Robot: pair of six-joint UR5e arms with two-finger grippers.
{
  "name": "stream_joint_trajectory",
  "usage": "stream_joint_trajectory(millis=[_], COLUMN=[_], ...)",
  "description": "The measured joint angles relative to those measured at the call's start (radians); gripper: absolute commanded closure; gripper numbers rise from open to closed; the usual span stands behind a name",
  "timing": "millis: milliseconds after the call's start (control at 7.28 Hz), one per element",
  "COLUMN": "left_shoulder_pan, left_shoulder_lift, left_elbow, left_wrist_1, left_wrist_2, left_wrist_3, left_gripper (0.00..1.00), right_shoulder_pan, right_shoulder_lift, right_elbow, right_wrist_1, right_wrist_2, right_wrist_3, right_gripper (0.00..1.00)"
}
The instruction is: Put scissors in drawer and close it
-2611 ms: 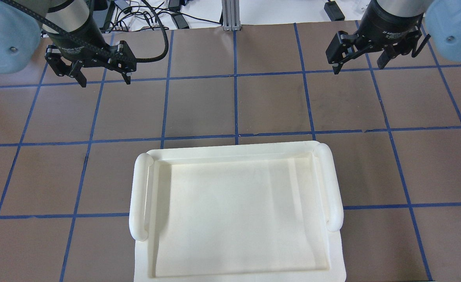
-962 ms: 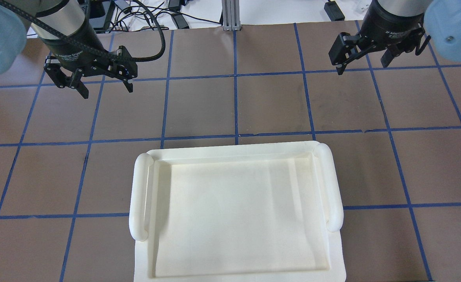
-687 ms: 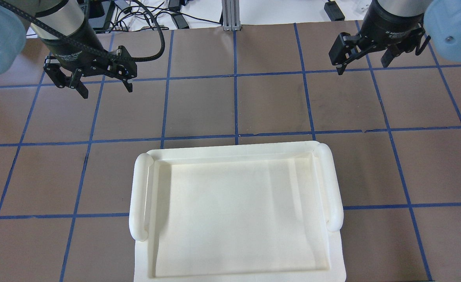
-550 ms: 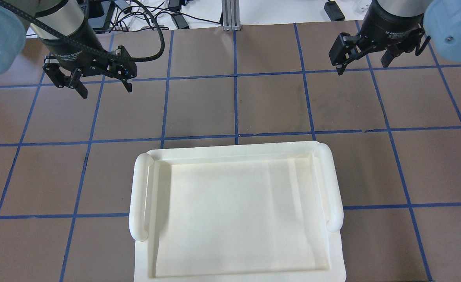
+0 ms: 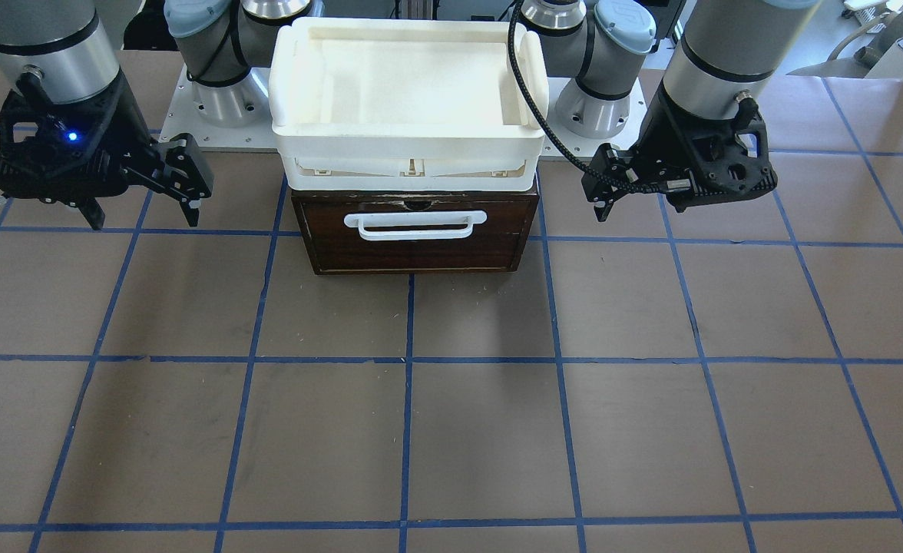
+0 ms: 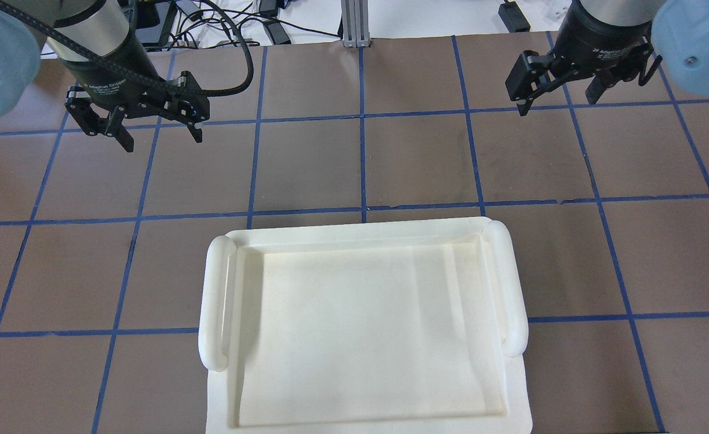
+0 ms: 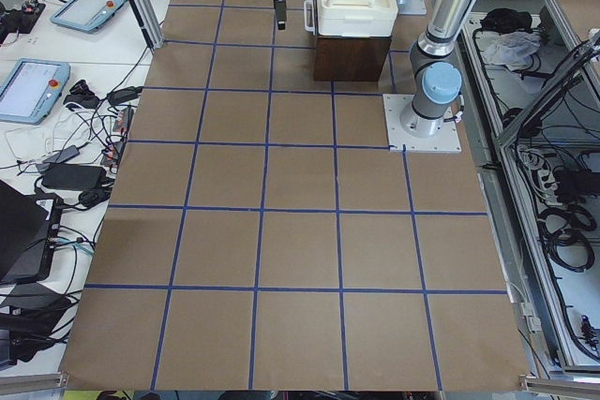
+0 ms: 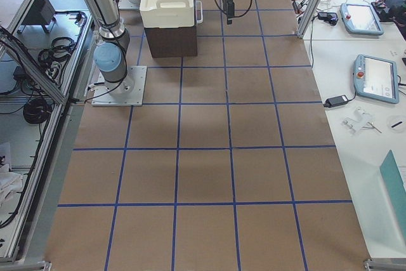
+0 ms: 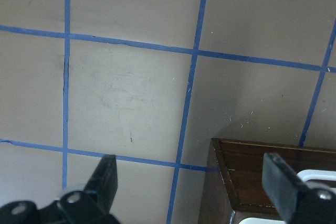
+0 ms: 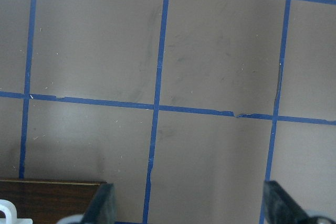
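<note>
The drawer (image 5: 417, 250), upper centre of the front view under a white tray (image 5: 409, 150), is shut and no scissors show anywhere, so the task is probably done, with left gripper (image 6: 163, 140) and right gripper (image 6: 556, 101) flanking it, fingers wide apart and empty.

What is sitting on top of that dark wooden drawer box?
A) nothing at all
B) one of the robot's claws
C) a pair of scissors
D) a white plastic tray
D: in the front-facing view a white tray rests directly on top of the drawer, and nothing shows inside the tray.
</note>
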Motion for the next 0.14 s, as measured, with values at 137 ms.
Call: stream_joint_trajectory(millis=[137], left_shoulder_pan=[0.0], left_shoulder_lift=[0.001], left_elbow=[0.0], left_wrist_1=[0.0], left_wrist_2=[-0.001], left_wrist_3=[0.0], left_gripper=[0.0], right_shoulder_pan=[0.0], right_shoulder_lift=[0.0], right_elbow=[0.0], right_wrist_1=[0.0], right_wrist_2=[-0.001], right_wrist_3=[0.0], right_gripper=[0.0])
